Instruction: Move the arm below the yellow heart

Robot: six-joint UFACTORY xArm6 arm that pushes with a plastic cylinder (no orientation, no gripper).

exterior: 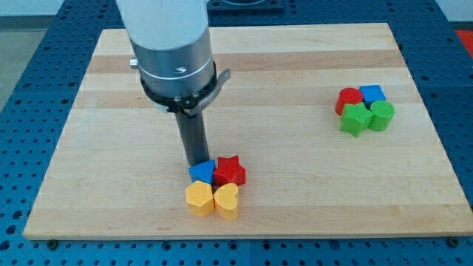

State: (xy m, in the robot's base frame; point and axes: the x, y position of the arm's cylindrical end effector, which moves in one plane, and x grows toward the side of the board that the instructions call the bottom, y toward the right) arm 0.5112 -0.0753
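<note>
I could read no writing anywhere. My arm hung upright over the board, and my tip [196, 164], a bare rod holding nothing, was just behind the blue block [201, 171]. The glossy yellow heart [227, 200] sat near the board's bottom edge, touching the yellow block [199, 199] and red star [230, 171].

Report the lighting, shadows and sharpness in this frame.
Camera view: even, soft light over the wooden board, no glare; faint shadows under the yellow heart and its neighbours; blocks and board look sharp; my tip sits just behind the blue block, its very end hard to separate from it.
</note>
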